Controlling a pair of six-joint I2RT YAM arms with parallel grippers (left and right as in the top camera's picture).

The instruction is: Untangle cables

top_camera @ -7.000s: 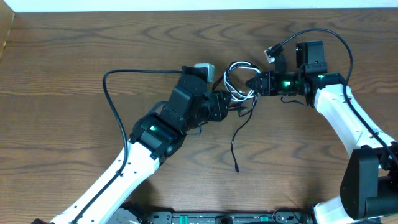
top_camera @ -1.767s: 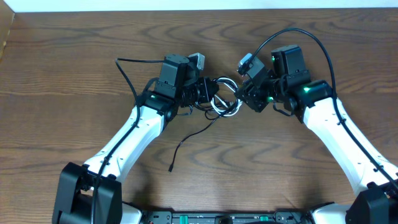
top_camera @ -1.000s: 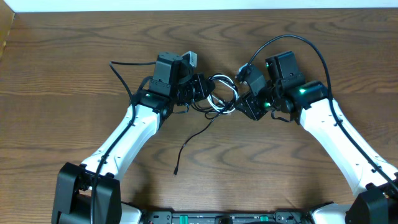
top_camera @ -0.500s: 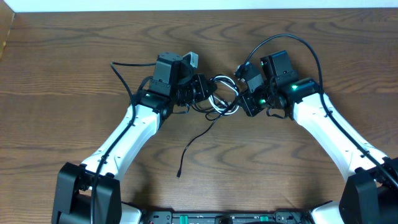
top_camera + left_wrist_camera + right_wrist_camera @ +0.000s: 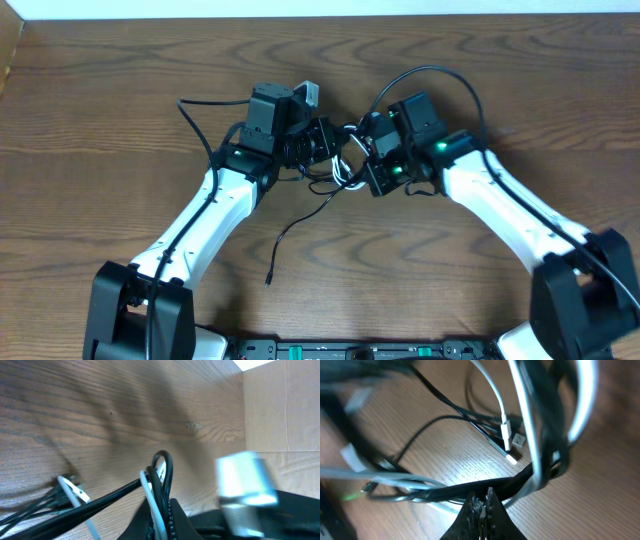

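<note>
Your left gripper (image 5: 161,510) is clamped tight on the cables (image 5: 345,165), black and white strands looping just above its fingertips. Your right gripper (image 5: 482,502) pinches the same knot from the opposite side. The black cable's loose tail (image 5: 268,281) trails below the left gripper.

The table (image 5: 100,100) is dark brown wood with a bold wavy grain, smooth, with a soft satin sheen where light falls on it. The 2 cables (image 5: 492,390), 1 black and 1 white, have smooth plastic sheaths with a slight gloss. The white plug (image 5: 507,435) looks like hard, shiny plastic. The left arm (image 5: 215,215) and right arm (image 5: 510,215) have glossy white plastic shells joined to matt black housings. Beyond the table edge, the cardboard (image 5: 280,405) is matt brown and papery.
</note>
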